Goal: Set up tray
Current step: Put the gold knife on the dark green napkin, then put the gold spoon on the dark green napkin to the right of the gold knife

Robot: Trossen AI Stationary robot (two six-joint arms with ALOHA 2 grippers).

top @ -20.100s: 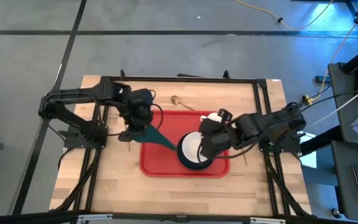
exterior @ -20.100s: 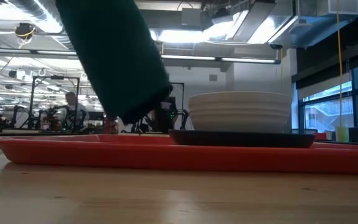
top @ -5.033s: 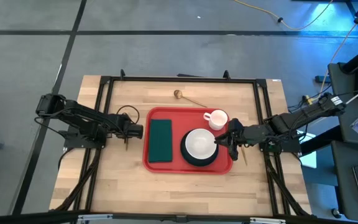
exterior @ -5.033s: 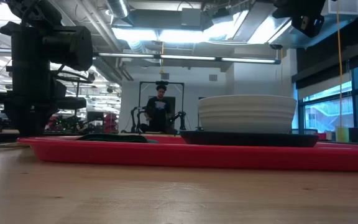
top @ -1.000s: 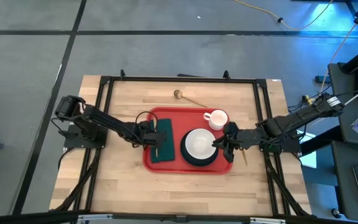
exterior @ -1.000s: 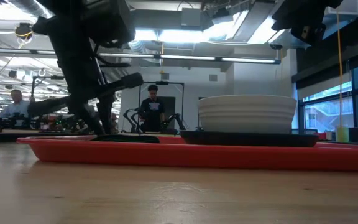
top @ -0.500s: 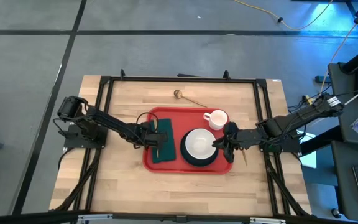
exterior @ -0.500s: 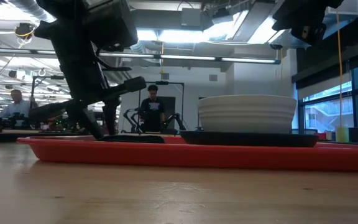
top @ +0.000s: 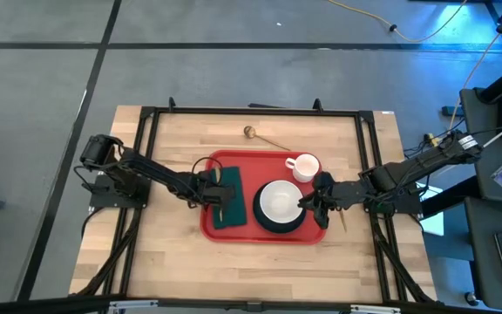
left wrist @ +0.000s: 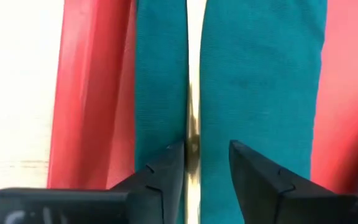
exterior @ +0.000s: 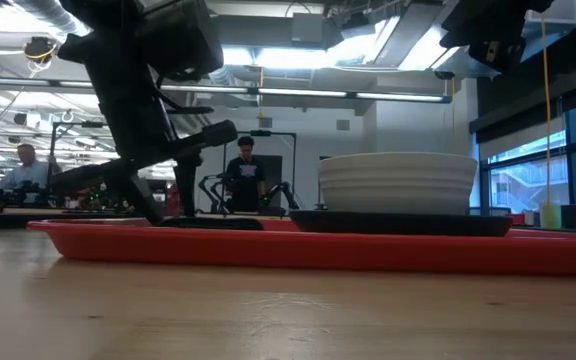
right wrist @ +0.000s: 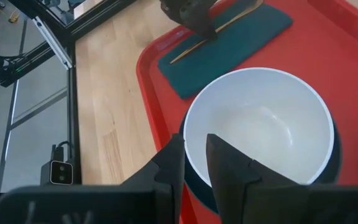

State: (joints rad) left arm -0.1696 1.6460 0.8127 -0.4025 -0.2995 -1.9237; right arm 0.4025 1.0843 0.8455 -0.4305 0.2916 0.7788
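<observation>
High view shows us the tray (top: pixel 264 235) mid-table already bearing cloth (top: pixel 232 212), chopstick (left wrist: pixel 193 93), bowl (top: pixel 278 202) and cup (top: pixel 304 166), our left gripper (top: pixel 219 193) parted around the chopstick, the spoon (top: pixel 262 137) left beyond the far rim.

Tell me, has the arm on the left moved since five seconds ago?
Yes. Its left gripper was raised high near the tray's left edge; it has reached down to the green cloth.

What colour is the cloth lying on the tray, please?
Dark green flat rectangular cloth; the right wrist view shows it best.
</observation>
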